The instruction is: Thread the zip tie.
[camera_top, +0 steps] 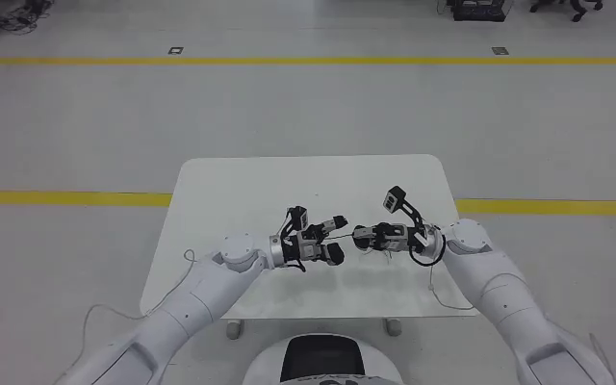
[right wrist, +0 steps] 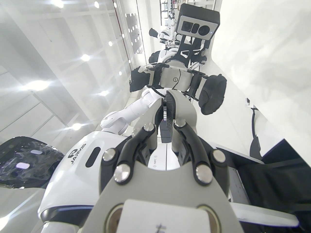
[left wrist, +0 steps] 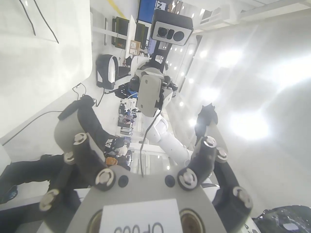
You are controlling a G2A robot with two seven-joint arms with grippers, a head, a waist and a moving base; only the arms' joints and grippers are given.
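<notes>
Left hand (camera_top: 338, 239) spread, facing pinched right hand (right wrist: 167, 98).

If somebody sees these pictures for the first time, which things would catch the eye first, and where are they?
Two white arms meet above the near half of the white table, grippers facing tip to tip. The left gripper gapes wide open, while the right gripper is pinched shut. A thin dark strand, apparently the zip tie, runs from the right one toward the left.

thin black zip tie (camera_top: 344, 234), a slightly bowed strip lying almost level in the air over the table's (camera_top: 241, 183) near middle.
</notes>
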